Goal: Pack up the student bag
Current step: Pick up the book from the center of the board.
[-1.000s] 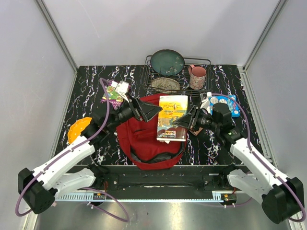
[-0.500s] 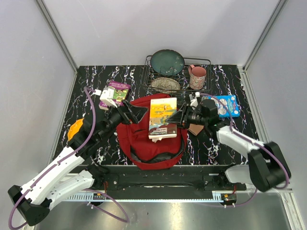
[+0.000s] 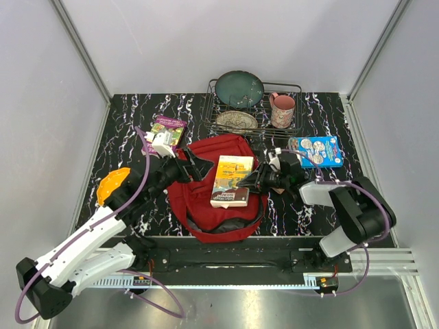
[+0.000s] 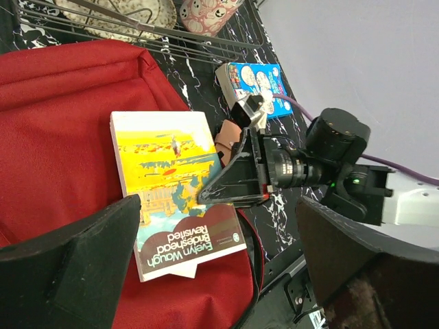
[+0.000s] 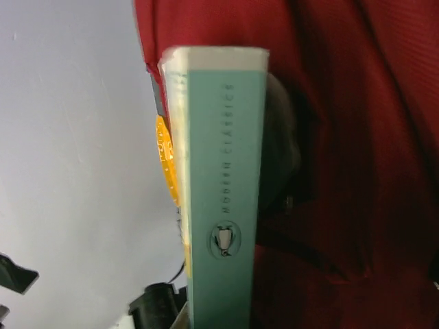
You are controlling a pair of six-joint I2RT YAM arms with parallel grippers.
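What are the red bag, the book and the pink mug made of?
The student bag: woven fabric, matte, with visible weave and soft folds. The book: a paperback, probably a card cover with slight sheen; paper page edges show in the right wrist view. The mug: likely glazed ceramic, though it could be plastic.

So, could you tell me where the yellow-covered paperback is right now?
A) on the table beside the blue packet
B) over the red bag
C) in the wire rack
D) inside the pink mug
B: the paperback is held tilted over the red bag, with the right gripper at its edge.
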